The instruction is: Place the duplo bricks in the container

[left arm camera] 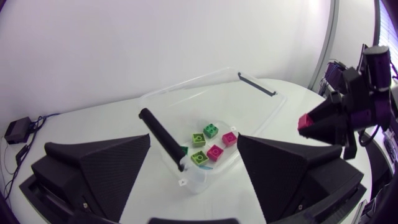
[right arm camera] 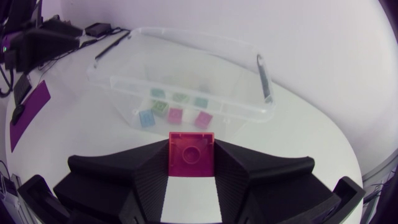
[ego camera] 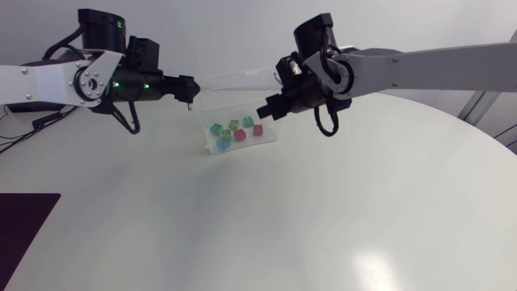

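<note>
A clear plastic container (ego camera: 234, 101) is set on the white round table (ego camera: 339, 226), toward its far side, and a black clip (left arm camera: 163, 137) is fitted at each of its short ends. Seven small pieces are seen lying close together on its floor: four green bricks (ego camera: 233, 124), two pink bricks (ego camera: 258, 129) and one pale blue brick (ego camera: 223, 142). A magenta brick (right arm camera: 191, 152) is held off the table in the right gripper (right arm camera: 191, 163), whose fingers are clamped on it from two sides, with its hollow underside turned toward the wrist camera; this gripper is placed near the container's long side, short of the rim. The left gripper (ego camera: 187, 87) is held at one short end of the container, by the clip there, and its fingers (left arm camera: 106, 168) are spread wide apart, with nothing gripped and the container seen ahead between them. No writing on the container or the bricks can be read
</note>
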